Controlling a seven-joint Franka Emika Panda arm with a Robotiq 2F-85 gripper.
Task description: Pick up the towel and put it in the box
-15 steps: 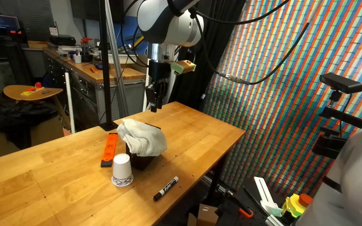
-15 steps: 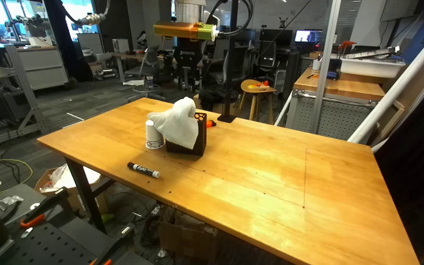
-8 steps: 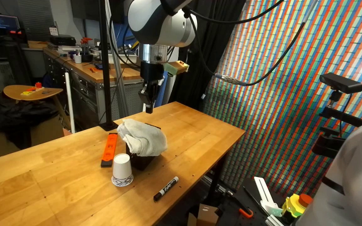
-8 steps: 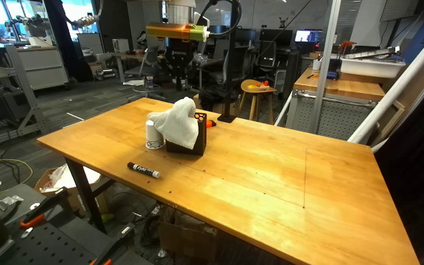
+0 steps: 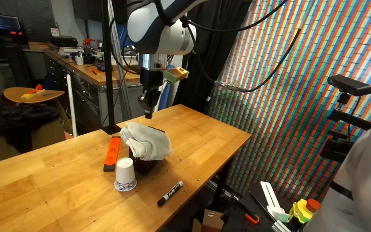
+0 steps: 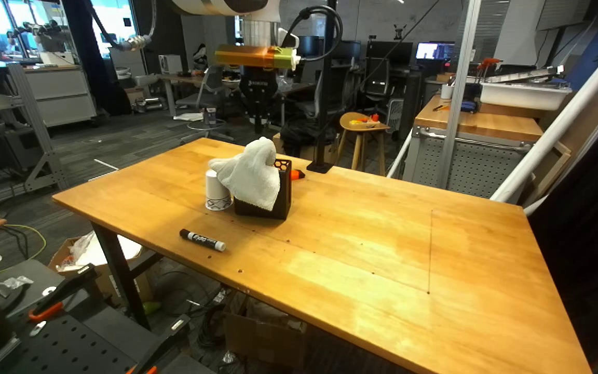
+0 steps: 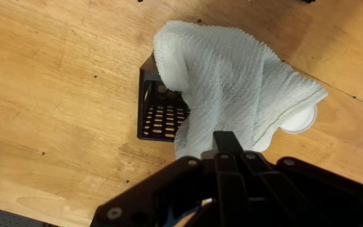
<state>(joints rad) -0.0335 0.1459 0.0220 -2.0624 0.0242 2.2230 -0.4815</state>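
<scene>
Gripper (image 7: 227, 136), tips pressed together, hangs above the towel (image 7: 225, 78), apart from it. Below the gripper the towel drapes over the box (image 6: 284, 195) — hiding much of its opening, so whether any dips inside is hard to tell. In the wrist view the towel also hides part of a white cup (image 7: 301, 121); ahead of the gripper, a dark thing (image 7: 309, 1) is cut off.

Below the gripper (image 6: 258, 125), the towel (image 6: 253, 174) hides much of the box (image 6: 284, 195) and part of 1 cup (image 6: 217, 190).
</scene>
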